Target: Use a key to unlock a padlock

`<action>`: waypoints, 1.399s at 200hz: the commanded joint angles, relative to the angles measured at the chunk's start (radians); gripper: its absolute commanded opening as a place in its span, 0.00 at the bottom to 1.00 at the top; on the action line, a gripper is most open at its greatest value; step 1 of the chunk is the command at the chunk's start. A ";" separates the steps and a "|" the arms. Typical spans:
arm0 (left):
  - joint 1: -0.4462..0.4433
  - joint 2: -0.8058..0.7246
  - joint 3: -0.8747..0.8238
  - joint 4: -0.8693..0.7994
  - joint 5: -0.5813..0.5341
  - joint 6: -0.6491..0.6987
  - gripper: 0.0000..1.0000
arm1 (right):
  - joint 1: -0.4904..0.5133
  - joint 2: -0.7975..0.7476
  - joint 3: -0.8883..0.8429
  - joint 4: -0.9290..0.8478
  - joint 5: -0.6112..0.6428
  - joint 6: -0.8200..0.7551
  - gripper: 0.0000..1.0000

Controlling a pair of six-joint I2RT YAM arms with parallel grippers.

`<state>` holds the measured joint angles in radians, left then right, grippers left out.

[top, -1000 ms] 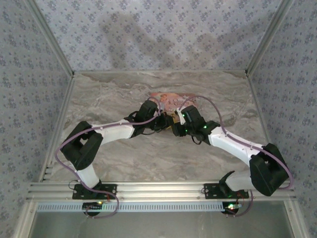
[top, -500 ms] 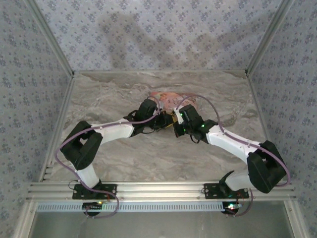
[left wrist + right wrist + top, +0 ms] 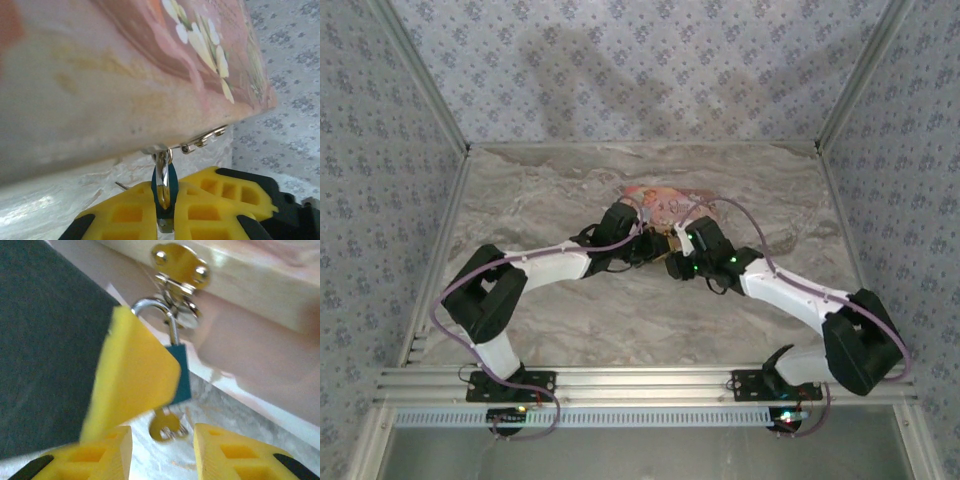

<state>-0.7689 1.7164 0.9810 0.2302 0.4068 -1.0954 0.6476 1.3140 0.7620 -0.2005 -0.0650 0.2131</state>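
A teal padlock (image 3: 181,374) hangs by its silver shackle (image 3: 152,306) from the brass hasp (image 3: 181,262) of a floral box (image 3: 660,200). My left gripper (image 3: 167,200) is shut on the padlock (image 3: 165,186) body, which shows edge-on between the yellow pads. One left pad (image 3: 135,370) covers most of the lock in the right wrist view. A brass key (image 3: 165,428) sticks out of the lock's underside. My right gripper (image 3: 162,450) is open just below it, the key head in the gap and apart from both fingers. Both grippers meet at the box front, left gripper (image 3: 648,246), right gripper (image 3: 672,264).
The floral box (image 3: 125,75) sits mid-table on the marble top (image 3: 620,310). The brass hasp sits along its lower edge. Patterned walls and aluminium rails (image 3: 640,383) close in the workspace.
My right gripper pushed in toward the lock and closed, then drew back slightly and opened, leaving the key in the lock. The left arm has stayed in place on the padlock.
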 commanded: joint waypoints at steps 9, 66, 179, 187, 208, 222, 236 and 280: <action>-0.014 -0.049 -0.028 -0.025 -0.033 0.058 0.10 | -0.042 -0.100 -0.066 0.013 -0.057 0.078 0.40; -0.014 -0.043 -0.062 0.053 -0.008 0.011 0.08 | -0.044 -0.101 -0.089 0.034 -0.085 0.068 0.45; -0.015 -0.057 -0.021 0.046 0.031 -0.006 0.08 | 0.013 0.040 -0.052 0.146 -0.044 0.038 0.45; -0.015 -0.057 -0.019 0.046 0.033 -0.007 0.08 | 0.014 0.048 -0.048 0.145 -0.043 0.034 0.45; -0.015 -0.058 -0.015 0.048 0.036 -0.011 0.08 | 0.021 0.064 -0.043 0.151 -0.037 0.027 0.44; -0.013 -0.058 -0.010 0.047 0.037 -0.011 0.08 | 0.021 0.067 -0.043 0.159 -0.031 0.027 0.42; -0.013 -0.058 -0.004 0.045 0.041 -0.010 0.08 | 0.021 0.069 -0.041 0.164 -0.030 0.026 0.36; -0.008 -0.066 -0.005 0.033 0.040 -0.003 0.08 | 0.020 0.065 -0.052 0.169 -0.055 0.020 0.00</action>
<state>-0.7761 1.7073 0.9287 0.2165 0.3958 -1.0920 0.6674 1.3735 0.6964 -0.0433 -0.1207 0.2424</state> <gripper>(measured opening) 0.078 0.064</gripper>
